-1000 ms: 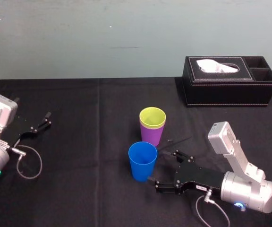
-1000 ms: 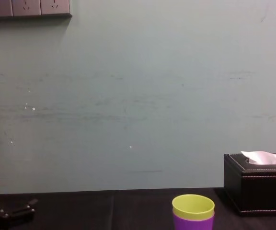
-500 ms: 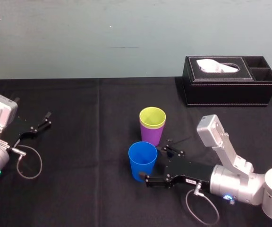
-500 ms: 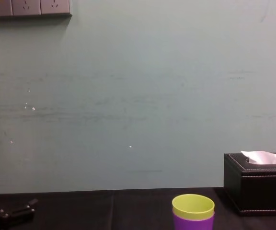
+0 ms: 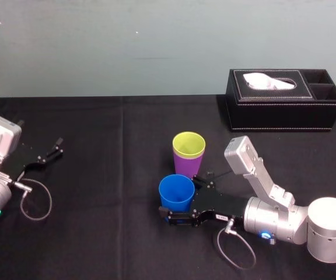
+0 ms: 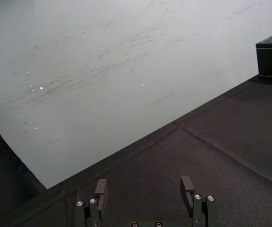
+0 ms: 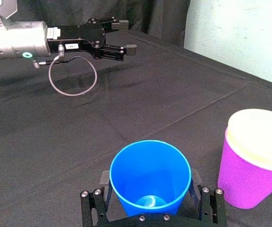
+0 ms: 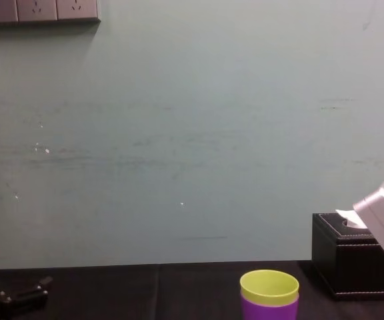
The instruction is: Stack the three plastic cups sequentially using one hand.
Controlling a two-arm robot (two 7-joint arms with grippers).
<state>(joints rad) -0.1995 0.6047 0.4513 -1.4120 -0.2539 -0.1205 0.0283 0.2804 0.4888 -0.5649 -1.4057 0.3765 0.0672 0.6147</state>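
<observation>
R gripper (image 5: 181,199) low over the black table (image 5: 98,233), near centre. Its fingers are apart, one on each side of the blue cup (image 5: 177,194); can't tell if they touch the wall. Blue cup upright on the table, just nearer than the purple cup (image 5: 186,167), which has the yellow-green cup (image 5: 188,144) nested inside. Tissue box (image 5: 282,108) far right. L gripper (image 5: 52,151) parked far left, fingers apart, holding nothing.

The right pincer (image 5: 179,196) has slid left from beside the blue cup (image 5: 176,190), its spread fingers (image 5: 172,217) now flanking it.
</observation>
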